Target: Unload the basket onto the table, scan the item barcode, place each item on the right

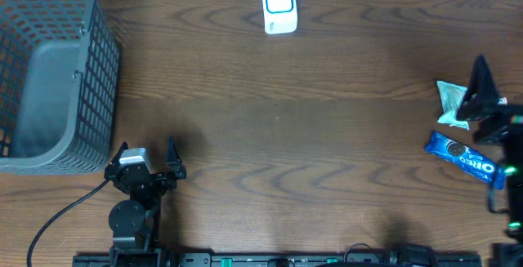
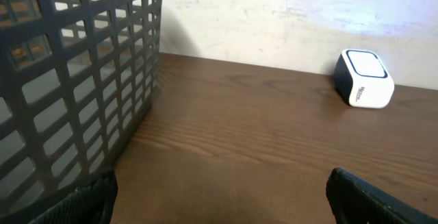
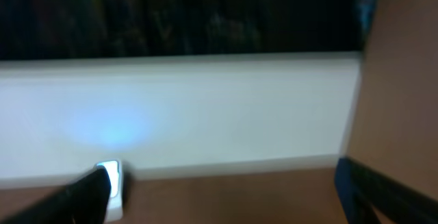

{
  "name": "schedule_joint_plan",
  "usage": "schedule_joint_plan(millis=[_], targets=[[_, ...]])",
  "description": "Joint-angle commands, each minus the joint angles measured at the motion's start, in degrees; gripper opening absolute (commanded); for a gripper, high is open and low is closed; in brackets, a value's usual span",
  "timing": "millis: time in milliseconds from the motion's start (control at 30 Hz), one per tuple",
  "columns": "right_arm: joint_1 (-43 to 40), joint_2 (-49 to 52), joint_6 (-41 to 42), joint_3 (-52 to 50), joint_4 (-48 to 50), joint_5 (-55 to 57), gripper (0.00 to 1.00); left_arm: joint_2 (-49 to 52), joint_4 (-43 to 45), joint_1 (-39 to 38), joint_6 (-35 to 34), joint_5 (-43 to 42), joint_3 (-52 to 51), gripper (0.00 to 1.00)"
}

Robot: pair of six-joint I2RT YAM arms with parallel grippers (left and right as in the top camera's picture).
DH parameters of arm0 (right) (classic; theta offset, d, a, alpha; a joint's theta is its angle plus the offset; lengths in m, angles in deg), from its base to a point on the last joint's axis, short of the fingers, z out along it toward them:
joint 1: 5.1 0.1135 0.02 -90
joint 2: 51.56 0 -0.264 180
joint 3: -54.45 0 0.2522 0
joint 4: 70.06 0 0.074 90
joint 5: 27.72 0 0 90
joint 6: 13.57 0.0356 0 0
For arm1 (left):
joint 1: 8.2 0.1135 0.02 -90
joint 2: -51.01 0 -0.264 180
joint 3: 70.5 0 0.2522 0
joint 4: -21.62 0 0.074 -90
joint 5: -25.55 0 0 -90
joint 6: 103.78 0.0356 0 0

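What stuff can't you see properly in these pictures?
- Overhead: the blue cookie pack has its right end under the right arm, and no barcode shows.
- Overhead: the pale snack packet sits partly behind the right fingers. Its print is too small to read.
- Right wrist: the whole view is blurred, and a finger covers part of the scanner.
- Overhead: the basket is cut off by the left edge.

Overhead, crops the basket (image 1: 82,22) at the top and left edges. Hides part of the green packet (image 1: 448,102) and one end of the blue biscuit pack (image 1: 458,151) under the right arm (image 1: 500,128), itself cut by the right edge. Small print on both too small to read. Right wrist view blurred throughout: scanner (image 3: 115,190) half behind a dark finger (image 3: 68,200), cropped at the bottom.
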Motion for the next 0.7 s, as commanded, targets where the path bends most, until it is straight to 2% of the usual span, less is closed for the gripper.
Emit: schedule_joint_plan(millis=[0, 133, 233, 367, 667], targets=[[0.42, -9.57, 0.37, -15.45, 11.39, -5.49, 0.99, -0.26, -1.84, 0.2, 0.55, 0.28, -1.29, 0.98], [1.38, -19.69, 0.35, -31.71, 24.55, -5.42, 0.99, -0.26, -1.84, 0.2, 0.55, 0.28, -1.29, 0.98], [4.85, -25.68, 0.35, -42.05, 30.23, -4.55, 0.99, -0.26, -1.84, 0.2, 0.55, 0.28, -1.29, 0.98], [7.52, -29.53, 0.35, -49.77, 31.87, -1.84, 0.99, -0.26, -1.84, 0.2, 0.55, 0.28, -1.29, 0.98], [7.8, -37.2, 0.35, -62.66, 32.09, -0.68, 0.99, -0.26, -1.84, 0.2, 0.55, 0.28, -1.29, 0.98]])
